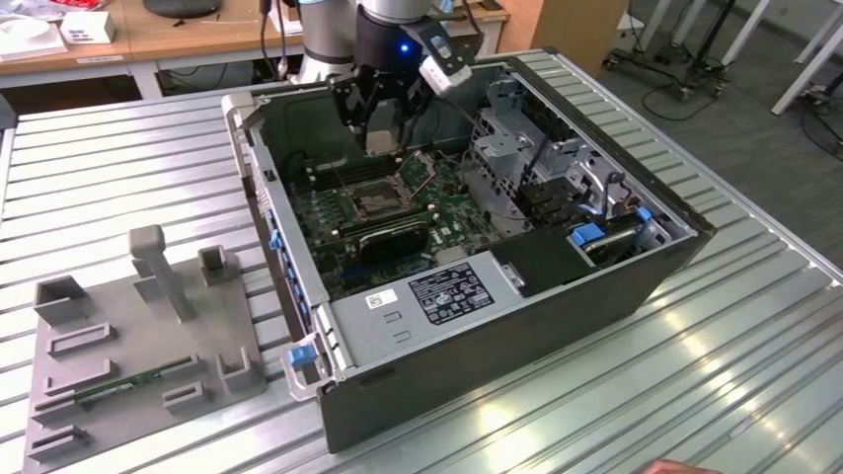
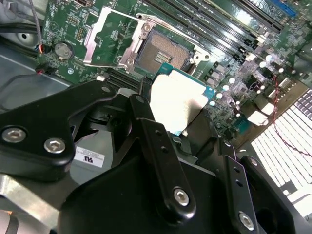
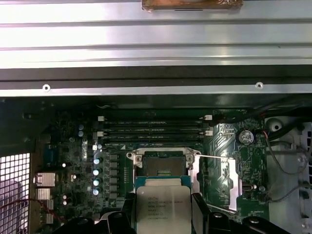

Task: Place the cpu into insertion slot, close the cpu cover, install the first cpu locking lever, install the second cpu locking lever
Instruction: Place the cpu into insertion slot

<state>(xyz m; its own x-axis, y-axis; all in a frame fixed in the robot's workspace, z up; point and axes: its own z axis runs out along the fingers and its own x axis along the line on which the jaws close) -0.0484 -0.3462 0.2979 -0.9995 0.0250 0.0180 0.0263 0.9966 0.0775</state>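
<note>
Seemingly above insertion slot (image 3: 163,165), pincer (image 3: 163,218) grips cpu (image 3: 162,204).

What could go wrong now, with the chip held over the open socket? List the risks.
1. The chip, held by two edges in the gripper, is not yet seated; a slip could drop it onto the exposed contacts of the socket and damage them.
2. In the first wrist view the chip overlaps only one edge of the socket; lowered misaligned, it might jam on the metal rim.
3. The open cover stands beside the socket; the gripper could knock it.
</note>
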